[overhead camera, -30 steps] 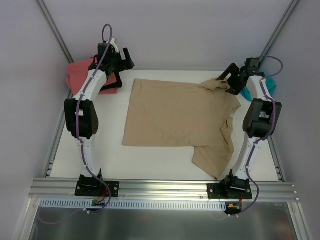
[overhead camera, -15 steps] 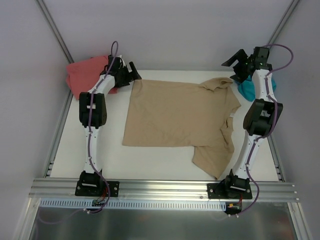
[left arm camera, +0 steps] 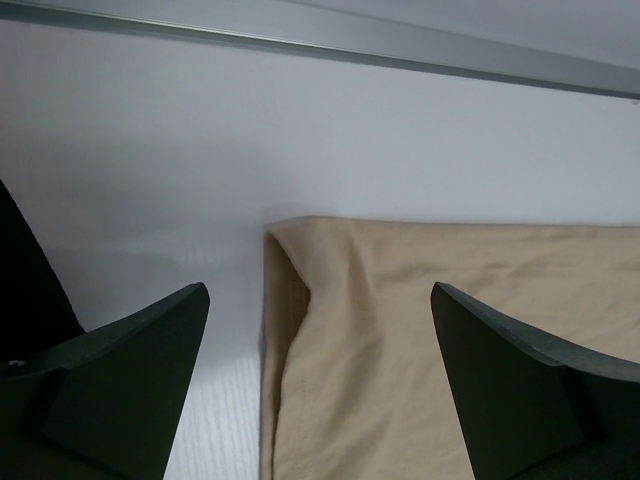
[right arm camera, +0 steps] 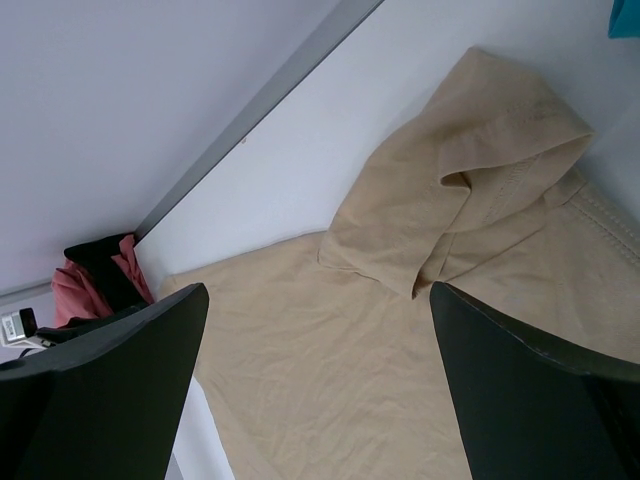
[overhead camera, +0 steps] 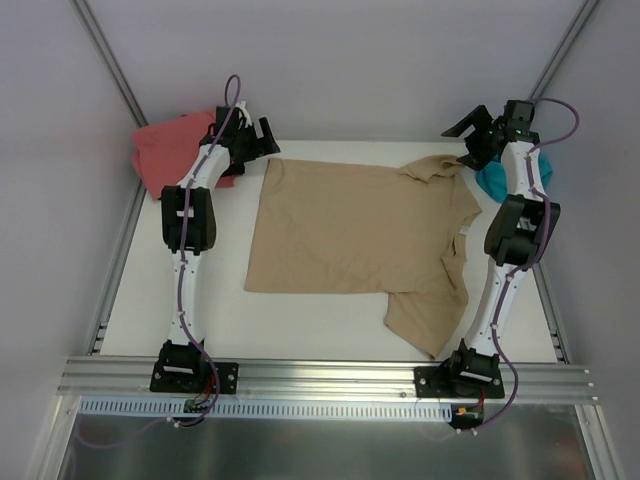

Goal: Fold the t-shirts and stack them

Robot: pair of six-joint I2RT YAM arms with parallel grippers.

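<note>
Tabletop (overhead camera: 300, 320) white beneath tan t-shirt (overhead camera: 350, 230), grey walls (overhead camera: 350, 60) around, left fingers (left arm camera: 120, 380) and right fingers (right arm camera: 100, 390) wide apart.

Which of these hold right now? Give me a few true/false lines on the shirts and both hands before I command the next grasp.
1. The tan t-shirt lies spread open on the table, not yet folded. True.
2. The left hand is shut on the tan t-shirt's corner. False: it is open at the shirt's far left corner and holds nothing.
3. The coral-pink shirt sits bunched at the table's far left corner. True.
4. The teal shirt lies on top of the tan t-shirt. False: it lies apart at the far right, partly behind the right arm.
5. The right hand is open above the crumpled far sleeve. True.
</note>
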